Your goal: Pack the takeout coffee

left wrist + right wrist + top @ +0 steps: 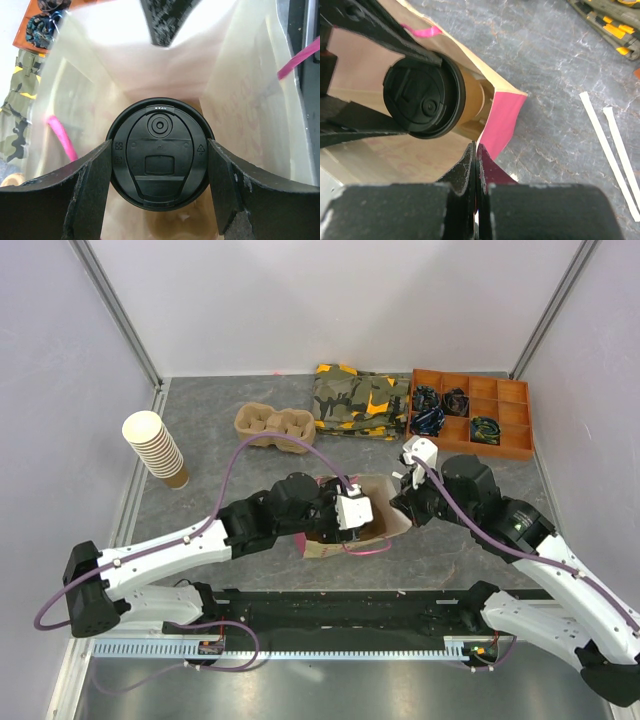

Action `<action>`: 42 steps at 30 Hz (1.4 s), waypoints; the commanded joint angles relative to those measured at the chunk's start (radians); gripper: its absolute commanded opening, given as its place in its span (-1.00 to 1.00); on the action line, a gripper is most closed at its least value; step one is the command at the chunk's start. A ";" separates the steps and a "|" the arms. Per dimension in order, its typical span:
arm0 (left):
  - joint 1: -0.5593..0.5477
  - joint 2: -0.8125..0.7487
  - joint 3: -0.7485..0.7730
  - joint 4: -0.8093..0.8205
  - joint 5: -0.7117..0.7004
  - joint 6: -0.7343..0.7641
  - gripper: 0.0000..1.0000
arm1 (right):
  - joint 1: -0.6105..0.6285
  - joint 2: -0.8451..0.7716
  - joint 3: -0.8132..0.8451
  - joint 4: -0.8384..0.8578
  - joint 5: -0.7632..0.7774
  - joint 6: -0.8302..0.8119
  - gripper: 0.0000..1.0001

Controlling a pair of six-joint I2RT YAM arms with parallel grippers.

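Observation:
The takeout coffee (159, 150), a tan paper cup with a black lid, sits inside an open paper bag (240, 95). My left gripper (159, 145) reaches into the bag, its two fingers pressed on either side of the lid. In the right wrist view the cup (427, 97) lies tilted in the bag mouth between the left fingers. My right gripper (476, 147) is shut on the bag's rim beside its pink side panel (502, 117). In the top view the bag (388, 522) lies between the left gripper (352, 512) and the right gripper (403, 498); the cup is hidden there.
A stack of lidless paper cups (155, 448) stands at the left. A pulp cup carrier (273, 426), a camouflage cloth (362, 400) and an orange compartment tray (470, 412) lie at the back. Two white paper sticks (607, 145) lie right of the bag.

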 commanded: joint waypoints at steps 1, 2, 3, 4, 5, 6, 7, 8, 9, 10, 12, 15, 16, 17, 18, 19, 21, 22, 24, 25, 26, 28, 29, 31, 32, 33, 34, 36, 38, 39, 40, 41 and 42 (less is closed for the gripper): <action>0.001 -0.004 -0.053 0.150 0.001 -0.031 -0.16 | 0.005 -0.029 -0.045 0.076 0.051 0.006 -1.00; 0.001 0.001 -0.058 0.157 -0.001 -0.037 -0.16 | 0.008 -0.034 -0.054 0.077 0.053 0.006 -1.00; 0.001 0.007 -0.058 0.164 -0.001 -0.041 -0.16 | 0.009 -0.044 -0.060 0.079 0.053 0.006 -1.00; 0.001 0.013 -0.061 0.178 -0.002 -0.043 -0.16 | 0.009 -0.053 -0.066 0.088 0.050 0.006 -1.00; 0.001 0.027 -0.061 0.180 -0.004 -0.048 -0.17 | 0.009 -0.061 -0.072 0.090 0.045 0.003 -1.00; 0.001 0.034 -0.063 0.186 -0.007 -0.048 -0.17 | 0.013 -0.078 -0.087 0.094 0.041 -0.001 -1.00; 0.001 0.042 -0.066 0.192 -0.007 -0.048 -0.17 | 0.015 -0.086 -0.094 0.102 0.038 -0.003 -1.00; 0.001 0.053 -0.073 0.200 -0.009 -0.040 -0.17 | 0.019 -0.093 -0.107 0.102 0.034 -0.011 -1.00; 0.001 0.056 -0.082 0.210 -0.009 -0.032 -0.17 | 0.025 -0.107 -0.114 0.103 0.033 -0.015 -1.00; 0.001 0.063 -0.087 0.215 -0.009 -0.026 -0.17 | 0.028 -0.113 -0.120 0.105 0.022 -0.018 -1.00; 0.001 0.085 -0.087 0.215 -0.010 -0.018 -0.17 | 0.039 -0.133 -0.135 0.103 0.011 -0.027 -1.00; 0.001 0.111 -0.081 0.215 -0.025 -0.015 -0.18 | 0.053 -0.152 -0.147 0.103 -0.001 -0.041 -1.00; 0.001 0.116 -0.082 0.215 -0.025 -0.011 -0.18 | 0.056 -0.153 -0.150 0.105 -0.007 -0.044 -1.00; 0.001 0.120 -0.086 0.216 -0.027 -0.002 -0.18 | 0.058 -0.153 -0.150 0.103 -0.013 -0.047 -1.00; 0.001 0.126 -0.089 0.242 -0.027 0.008 -0.18 | 0.059 -0.155 -0.150 0.102 -0.021 -0.047 -1.00; 0.001 0.128 -0.093 0.249 -0.029 0.014 -0.18 | 0.062 -0.155 -0.150 0.103 -0.028 -0.047 -1.00; 0.001 0.133 -0.115 0.281 -0.035 0.038 -0.18 | 0.065 -0.153 -0.152 0.102 -0.039 -0.046 -1.00; 0.003 0.140 -0.128 0.290 -0.035 0.046 -0.18 | 0.064 -0.153 -0.155 0.102 -0.041 -0.072 -1.00; 0.003 0.148 -0.141 0.314 -0.027 0.067 -0.18 | 0.067 -0.155 -0.158 0.102 -0.050 -0.080 -1.00; 0.004 0.152 -0.153 0.322 -0.029 0.074 -0.18 | 0.067 -0.152 -0.158 0.100 -0.050 -0.083 -1.00; 0.006 0.157 -0.158 0.328 -0.025 0.080 -0.18 | 0.068 -0.152 -0.158 0.100 -0.050 -0.081 -1.00; 0.007 0.163 -0.171 0.342 -0.019 0.083 -0.19 | 0.068 -0.147 -0.158 0.102 -0.053 -0.083 -1.00; 0.010 0.169 -0.176 0.348 -0.013 0.087 -0.19 | 0.070 -0.140 -0.157 0.100 -0.053 -0.081 -1.00; 0.015 0.177 -0.184 0.361 -0.004 0.090 -0.19 | 0.071 -0.135 -0.155 0.100 -0.055 -0.078 -1.00; 0.020 0.186 -0.185 0.362 0.001 0.092 -0.19 | 0.071 -0.132 -0.154 0.102 -0.056 -0.074 -1.00; 0.021 0.192 -0.184 0.365 0.004 0.092 -0.20 | 0.073 -0.130 -0.152 0.105 -0.058 -0.072 -1.00; 0.026 0.200 -0.181 0.365 0.008 0.087 -0.20 | 0.073 -0.127 -0.152 0.105 -0.061 -0.070 -1.00; 0.033 0.220 -0.178 0.364 0.019 0.083 -0.21 | 0.074 -0.121 -0.149 0.105 -0.061 -0.067 -1.00; 0.040 0.234 -0.170 0.353 0.024 0.077 -0.23 | 0.074 -0.117 -0.141 0.102 -0.059 -0.066 -1.00; 0.043 0.241 -0.168 0.350 0.031 0.074 -0.24 | 0.076 -0.112 -0.138 0.097 -0.059 -0.063 -1.00; 0.047 0.248 -0.164 0.345 0.037 0.069 -0.24 | 0.076 -0.110 -0.137 0.096 -0.059 -0.063 -1.00; 0.050 0.251 -0.161 0.333 0.044 0.069 -0.25 | 0.076 -0.110 -0.132 0.094 -0.055 -0.061 -1.00; 0.052 0.261 -0.158 0.327 0.047 0.069 -0.27 | 0.074 -0.107 -0.131 0.091 -0.051 -0.058 -1.00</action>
